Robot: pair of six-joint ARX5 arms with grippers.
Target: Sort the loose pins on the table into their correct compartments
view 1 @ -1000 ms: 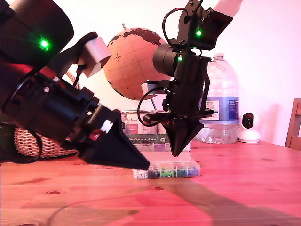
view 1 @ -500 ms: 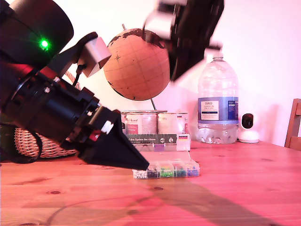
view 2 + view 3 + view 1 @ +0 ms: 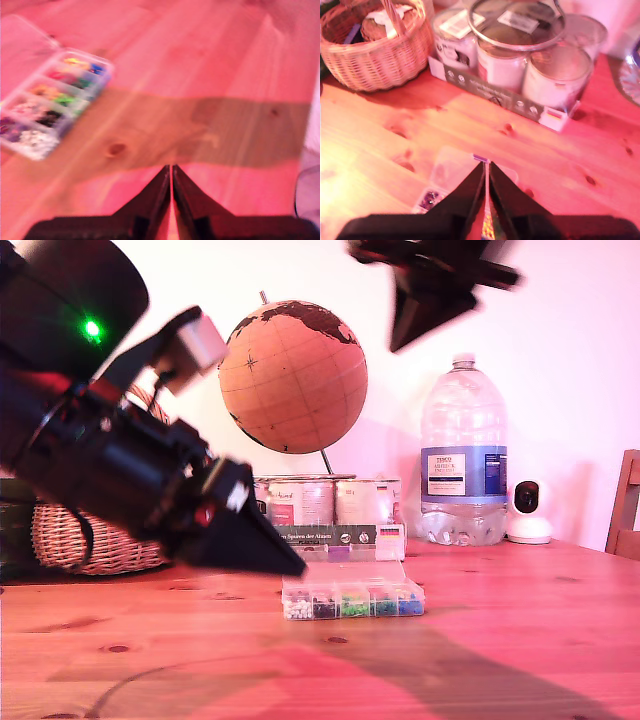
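Note:
The clear compartment box (image 3: 352, 598) lies on the wooden table (image 3: 500, 640), showing white, dark, green and blue pins. My first gripper (image 3: 295, 568) is shut and hovers low, just toward the exterior view's left of the box. Its wrist view shows the closed tips (image 3: 171, 167) over bare planks, with the box (image 3: 50, 105) off to one side. My second gripper (image 3: 400, 340) is blurred and high above the box, jaws shut. In its wrist view the tips (image 3: 486, 162) point down at the box (image 3: 431, 198). No loose pins show in any view.
Behind the box stands a dark cardboard tray of tins (image 3: 330, 515), with a globe (image 3: 292, 375) above it. A wicker basket (image 3: 85, 540) sits at the exterior view's left. A big water bottle (image 3: 463, 455), a small white camera (image 3: 528, 512) and a chair edge (image 3: 627, 505) are at its right.
My second gripper has risen from just above the box to the top of the exterior view. My first gripper has lifted slightly and drawn back toward that view's left.

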